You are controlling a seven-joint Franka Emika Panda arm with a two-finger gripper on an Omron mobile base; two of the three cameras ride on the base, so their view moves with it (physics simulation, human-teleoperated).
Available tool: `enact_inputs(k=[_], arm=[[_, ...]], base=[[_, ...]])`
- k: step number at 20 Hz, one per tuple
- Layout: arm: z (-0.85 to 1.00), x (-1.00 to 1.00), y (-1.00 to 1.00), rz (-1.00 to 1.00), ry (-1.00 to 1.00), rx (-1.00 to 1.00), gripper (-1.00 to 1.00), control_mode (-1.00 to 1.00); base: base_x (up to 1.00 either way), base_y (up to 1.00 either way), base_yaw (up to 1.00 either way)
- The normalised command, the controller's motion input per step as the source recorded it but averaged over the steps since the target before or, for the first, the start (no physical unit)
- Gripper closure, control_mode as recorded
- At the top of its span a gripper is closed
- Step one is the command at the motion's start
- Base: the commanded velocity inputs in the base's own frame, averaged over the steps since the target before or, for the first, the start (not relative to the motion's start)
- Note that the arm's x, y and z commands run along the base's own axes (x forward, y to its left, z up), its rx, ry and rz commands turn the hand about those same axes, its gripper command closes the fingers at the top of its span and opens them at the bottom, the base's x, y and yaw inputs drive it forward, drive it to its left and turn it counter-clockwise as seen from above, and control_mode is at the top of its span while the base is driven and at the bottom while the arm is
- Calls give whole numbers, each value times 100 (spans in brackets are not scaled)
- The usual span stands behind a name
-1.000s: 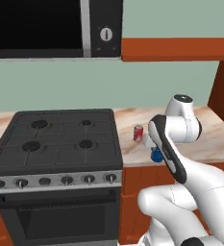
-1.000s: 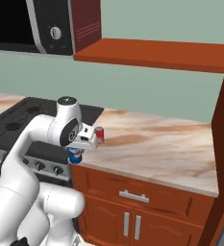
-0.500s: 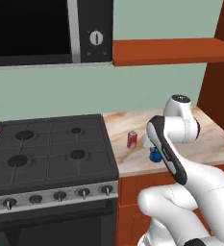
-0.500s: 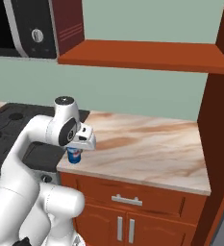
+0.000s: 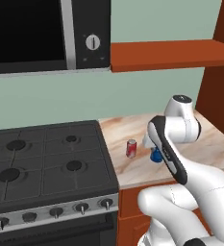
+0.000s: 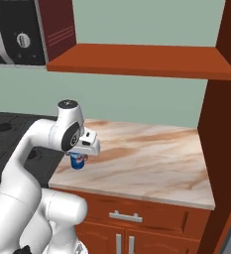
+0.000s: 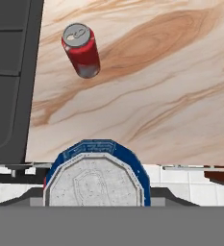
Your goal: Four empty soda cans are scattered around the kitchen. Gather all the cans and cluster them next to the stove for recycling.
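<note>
Two cans in play here. The fingers (image 6: 79, 158) are closed around a blue can (image 6: 78, 161), holding it upright a bit above the marbled tabletop (image 6: 151, 158), near the front edge. You can see its silver top (image 7: 97, 182) right up against the hand camera. The red can (image 5: 131, 148) stands on the tabletop just right of the stove (image 5: 46, 163), close to its edge but not touching. From the left, the blue can hangs to the right of the red one, a small gap between them. Microwave (image 5: 46, 33) hangs above the stove, and a wooden shelf (image 6: 142, 60) runs along the green wall over the tabletop.
</note>
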Motion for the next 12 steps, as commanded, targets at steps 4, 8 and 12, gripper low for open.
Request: enact_inputs(k=[4,8,12], arm=[[0,0,0,0,0,0,100,100],[0,0,0,0,0,0,100,100],[0,0,0,0,0,0,100,100]], base=[[20,14,-1],[30,25,0],[36,24,0]])
